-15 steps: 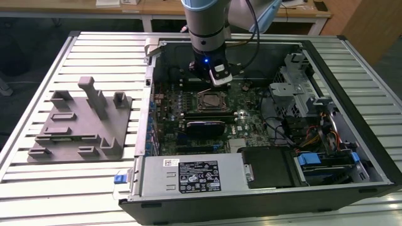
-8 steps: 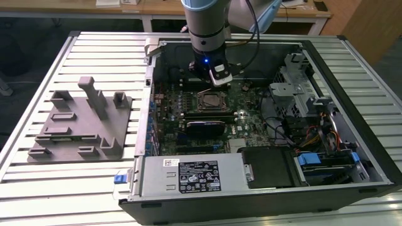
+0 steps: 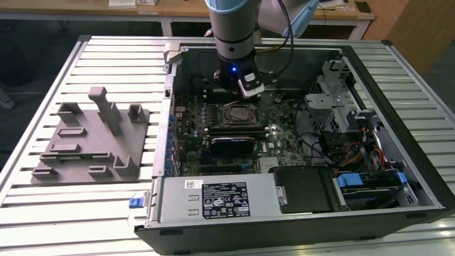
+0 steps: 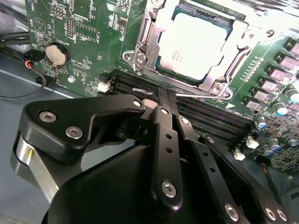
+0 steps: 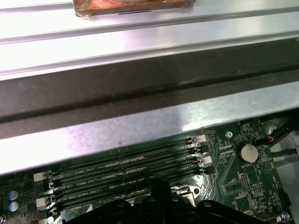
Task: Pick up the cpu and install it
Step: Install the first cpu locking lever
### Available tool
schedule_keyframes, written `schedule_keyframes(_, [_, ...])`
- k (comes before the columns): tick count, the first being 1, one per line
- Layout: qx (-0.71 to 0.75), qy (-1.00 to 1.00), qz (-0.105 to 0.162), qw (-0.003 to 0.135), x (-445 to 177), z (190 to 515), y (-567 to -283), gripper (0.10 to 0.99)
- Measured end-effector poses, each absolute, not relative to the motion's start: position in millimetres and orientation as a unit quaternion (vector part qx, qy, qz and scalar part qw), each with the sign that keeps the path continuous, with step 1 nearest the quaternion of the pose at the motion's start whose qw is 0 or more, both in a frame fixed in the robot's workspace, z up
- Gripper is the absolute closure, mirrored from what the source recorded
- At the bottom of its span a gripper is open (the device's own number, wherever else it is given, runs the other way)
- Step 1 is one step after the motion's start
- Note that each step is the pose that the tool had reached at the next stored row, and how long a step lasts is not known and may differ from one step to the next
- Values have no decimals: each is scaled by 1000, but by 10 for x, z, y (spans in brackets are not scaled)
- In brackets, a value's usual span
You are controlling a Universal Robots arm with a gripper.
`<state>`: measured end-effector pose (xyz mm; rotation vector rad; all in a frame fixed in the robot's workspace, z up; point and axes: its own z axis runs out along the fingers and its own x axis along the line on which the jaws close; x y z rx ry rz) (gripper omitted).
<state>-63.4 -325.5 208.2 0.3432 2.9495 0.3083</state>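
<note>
Nearest me, the open computer case lies on its side on the slatted metal table, its grey power supply along the near edge. Beside the case, toward the exterior view's left, a grey plastic tray with upright posts rests on the table. Further in, on the green motherboard, a black block with a glossy top sits just in front of the socket. The cpu lies seated in that socket; in the second wrist view its silvery top shows inside the metal frame, next to the memory slots. Just behind the socket, the gripper hangs over the memory slots, its fingers pressed together on nothing, apart from the cpu.
</note>
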Motion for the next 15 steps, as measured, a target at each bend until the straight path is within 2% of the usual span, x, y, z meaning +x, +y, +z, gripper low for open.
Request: schedule_keyframes(15, [139,982,99,81,-634,2055,-3217,980])
